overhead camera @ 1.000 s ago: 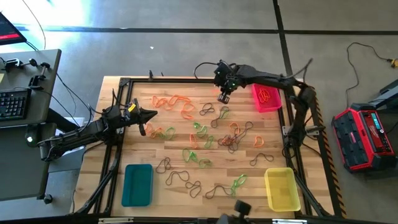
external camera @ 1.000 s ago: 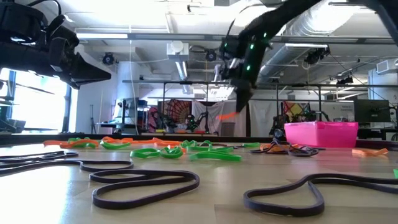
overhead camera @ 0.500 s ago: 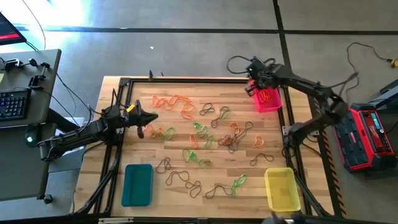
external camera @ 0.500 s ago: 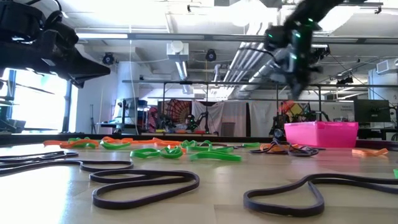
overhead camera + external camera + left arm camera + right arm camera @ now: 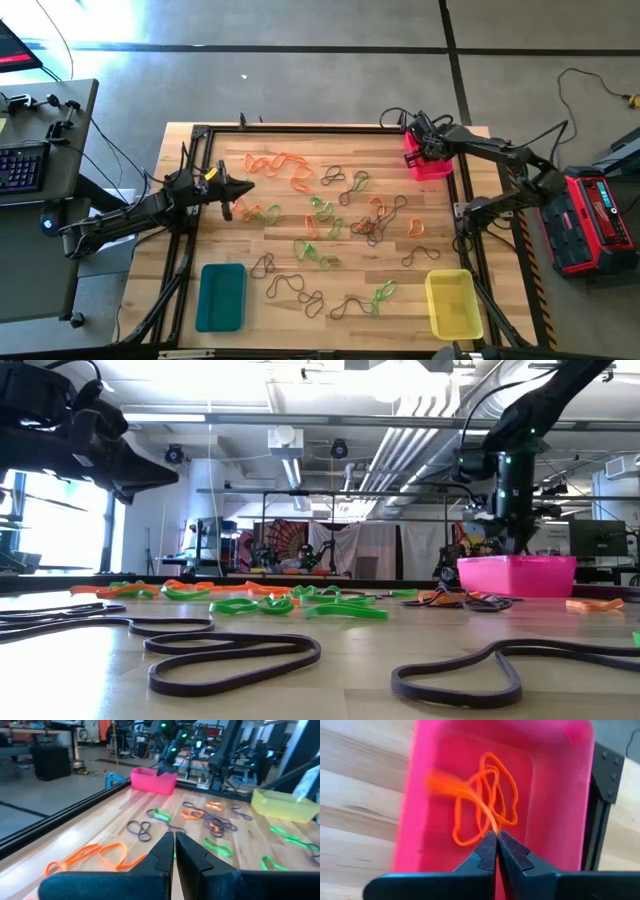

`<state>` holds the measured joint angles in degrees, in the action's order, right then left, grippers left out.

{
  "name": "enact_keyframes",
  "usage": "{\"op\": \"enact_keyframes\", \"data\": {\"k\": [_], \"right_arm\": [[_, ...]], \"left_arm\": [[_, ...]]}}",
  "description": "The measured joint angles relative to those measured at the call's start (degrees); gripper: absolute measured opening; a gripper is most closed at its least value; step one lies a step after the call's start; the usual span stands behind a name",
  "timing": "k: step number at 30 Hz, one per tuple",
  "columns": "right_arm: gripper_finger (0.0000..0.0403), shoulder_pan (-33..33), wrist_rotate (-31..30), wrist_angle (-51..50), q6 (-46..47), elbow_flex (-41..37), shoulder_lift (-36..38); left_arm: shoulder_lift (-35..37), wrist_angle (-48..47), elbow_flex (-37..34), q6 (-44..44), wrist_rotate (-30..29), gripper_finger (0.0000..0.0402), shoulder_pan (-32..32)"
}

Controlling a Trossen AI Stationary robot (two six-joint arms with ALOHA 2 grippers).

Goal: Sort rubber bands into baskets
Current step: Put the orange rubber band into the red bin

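Right end effector [image 5: 496, 836] over pink basket [image 5: 555, 805], clenched on orange band [image 5: 487, 810]; wrist view only.

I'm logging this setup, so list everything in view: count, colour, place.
Pink basket: one, pink-red, table's far right corner, orange bands inside.
Yellow basket: one, near right corner.
Teal basket: one, near left corner.
Orange rubber bands: several, mostly far left of centre; more in the pink basket.
Green rubber bands: several, mid-table.
Dark rubber bands: several, mostly along the near side.
Table: one, wooden, black frame.
Red-and-black case: one, floor right of the table.
Keyboard: one, side desk at left.
Left pincer: shut, empty, above the table's left edge.
Right pincer: shut on an orange band over the pink basket.
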<state>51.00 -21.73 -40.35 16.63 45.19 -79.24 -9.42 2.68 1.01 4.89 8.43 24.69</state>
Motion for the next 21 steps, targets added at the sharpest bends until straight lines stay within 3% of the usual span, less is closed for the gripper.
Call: {"op": "enact_keyframes", "data": {"k": [5,11,15,21], "right_arm": [[0.0018,0.29,3.27,-0.17,-0.69,0.00,0.00],[0.0099,-0.81,1.57,-0.58,-2.27,0.03,0.12],[0.0150,-1.55,0.09,-3.97,-2.23,2.27,0.13],[0.0184,-4.34,-0.14,-10.75,-3.14,8.86,0.17]], "left_arm": [[-4.60,0.16,1.24,-0.02,-3.09,0.0010,0.04],[-13.36,-0.28,4.35,-0.63,-7.93,0.0010,0.04],[-21.21,-2.08,7.97,-3.32,-14.11,0.0012,0.04],[-33.94,-6.14,15.50,-6.84,-20.94,0.0044,0.13]]}}
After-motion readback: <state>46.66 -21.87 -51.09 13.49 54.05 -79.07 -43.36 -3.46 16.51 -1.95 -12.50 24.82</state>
